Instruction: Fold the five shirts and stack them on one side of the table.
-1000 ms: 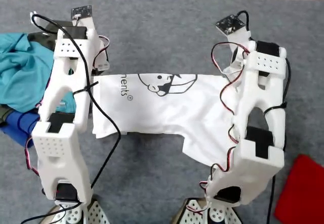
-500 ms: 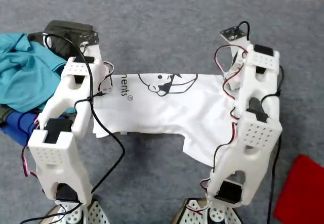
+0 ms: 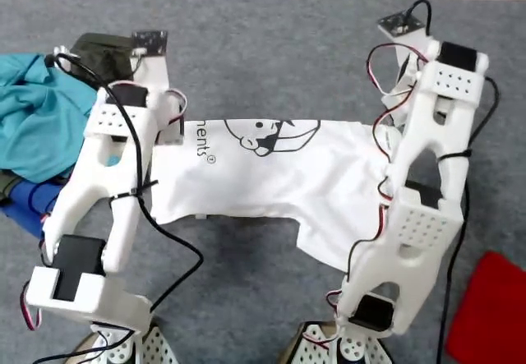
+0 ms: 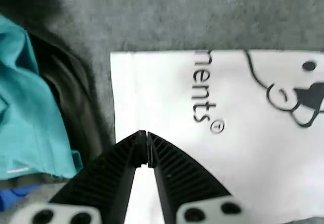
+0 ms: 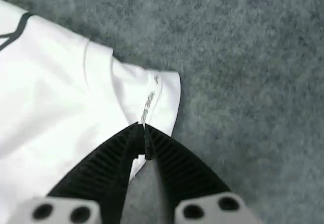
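— So, what lies on the grey bench?

— Biggest is a white shirt with a black print. It is spread flat between the two end effectors.

— And the other shirts?

— A crumpled teal shirt sits beyond the left end effector, on the side away from the right one. A dark garment lies between the teal shirt and the white shirt's edge, and a blue shirt pokes out from under the teal. A red garment lies well out past the right arm.

— How do the end effectors stand?

— The left one is closed, its jaws pressed tip to tip over the white shirt, just inside its side edge. The right end effector is closed too, its tips meeting at the shirt's far corner, beside a seam with a small label.
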You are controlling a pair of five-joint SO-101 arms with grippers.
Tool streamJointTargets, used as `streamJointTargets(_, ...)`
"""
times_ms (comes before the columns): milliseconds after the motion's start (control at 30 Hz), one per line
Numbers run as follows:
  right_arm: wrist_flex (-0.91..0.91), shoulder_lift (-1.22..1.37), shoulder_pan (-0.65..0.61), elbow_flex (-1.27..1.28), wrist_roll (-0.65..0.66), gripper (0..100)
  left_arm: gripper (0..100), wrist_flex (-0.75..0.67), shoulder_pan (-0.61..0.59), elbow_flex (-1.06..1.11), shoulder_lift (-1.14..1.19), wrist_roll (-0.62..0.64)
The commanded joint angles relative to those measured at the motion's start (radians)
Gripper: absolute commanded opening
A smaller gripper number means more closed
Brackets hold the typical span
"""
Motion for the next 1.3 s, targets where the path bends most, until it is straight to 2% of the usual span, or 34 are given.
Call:
streamJointTargets(0,0.066,-0.137,0.05,-0.044,-0.005,0.5,2,0.02,-0.002,0.049,-0.076,-0.009)
streamJointTargets(200,0.103,-0.274,0.117,-0.038,0.084,0.5,2,0.109,-0.009,0.167,-0.289,-0.011)
streamJointTargets(433,0.181,-0.323,0.117,-0.035,0.155,0.5,2,0.069,-0.031,0.39,-0.582,-0.011)
streamJointTargets(633,0.186,-0.453,0.168,0.073,0.152,0.5,2,0.037,-0.098,0.519,-0.693,-0.011)
streamJointTargets(733,0.186,-0.584,0.17,0.216,0.152,0.5,2,0.052,-0.1,0.532,-0.716,-0.026)
streamJointTargets(867,0.137,-0.754,0.137,0.504,0.144,0.5,2,0.114,-0.1,0.539,-0.74,-0.114)
streamJointTargets(967,0.058,-0.869,0.105,0.743,0.141,0.5,2,0.146,-0.157,0.546,-0.757,-0.166)
streamJointTargets(1133,-0.081,-1.047,0.102,1.079,0.061,0.5,2,0.144,-0.204,0.545,-0.754,-0.157)
streamJointTargets(1267,-0.213,-1.147,0.102,1.248,0.1,0.5,2,0.144,-0.176,0.545,-0.754,-0.157)
